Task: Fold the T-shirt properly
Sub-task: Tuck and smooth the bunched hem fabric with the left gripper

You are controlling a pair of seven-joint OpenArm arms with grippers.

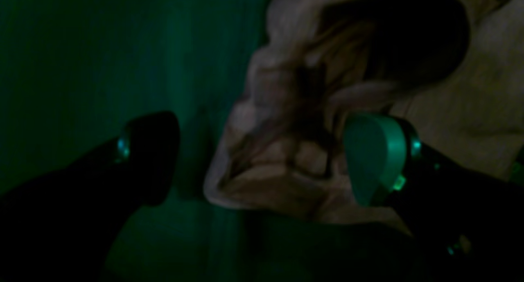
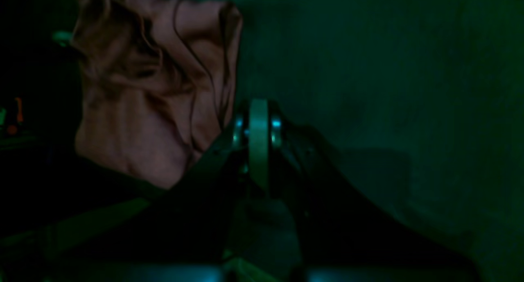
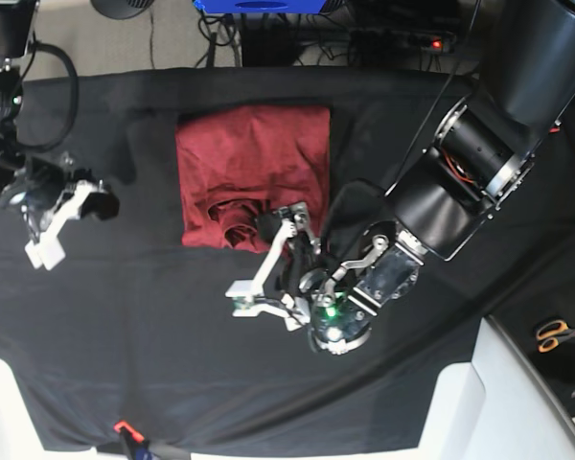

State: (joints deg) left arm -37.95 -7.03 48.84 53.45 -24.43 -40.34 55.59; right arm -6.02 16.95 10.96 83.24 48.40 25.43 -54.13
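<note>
Two claws: left claw [image 3: 268,257] wide open by T-shirt [image 3: 249,163], right claw [image 3: 48,235] shut, empty.

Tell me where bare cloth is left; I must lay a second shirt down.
Free: black table cover in front of the T-shirt, between right gripper and left gripper; also a strip between shirt and right gripper. Crowded: the shirt's near edge, where the open left gripper hovers.

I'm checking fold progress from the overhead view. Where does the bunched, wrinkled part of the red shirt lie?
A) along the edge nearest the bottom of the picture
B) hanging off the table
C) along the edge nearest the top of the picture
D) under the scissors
A: the T-shirt lies smooth toward the top of the base view, with its wrinkled bunch at the lower edge, by the open left gripper.
</note>
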